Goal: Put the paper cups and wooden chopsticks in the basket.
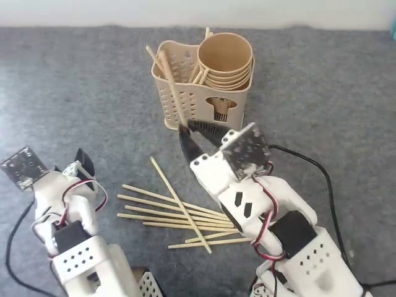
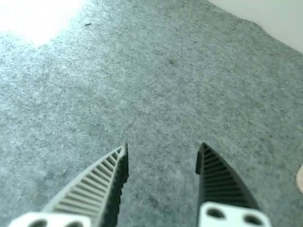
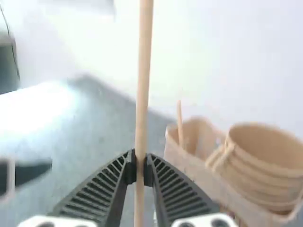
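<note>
- right gripper (image 3: 139,166): fingers clamped on one wooden stick, the held chopstick (image 3: 143,71), which is pinched at the fingertips. The stick stands roughly upright and runs past the pinch both ways.
- held chopstick, high view: it rises from the right gripper just in front of the basket (image 1: 185,102) and slants across the front-left wall toward the rim. Whether it touches the wall cannot be told.
- basket: pale perforated plastic, standing upright at the far middle of the grey mat (image 1: 322,93).
- paper cups (image 1: 226,55): a nested stack, mouth up, in the basket's right-hand compartment.
- stored chopsticks (image 1: 198,73): a few stand in the basket just beside the paper cups.
- loose chopsticks (image 1: 179,213): a fanned pile lying flat on the grey mat between the two arms, near the right arm's base and apart from the basket.
- left gripper (image 2: 163,153): fingers apart over bare mat at the near left, well apart from the loose chopsticks and the basket.
</note>
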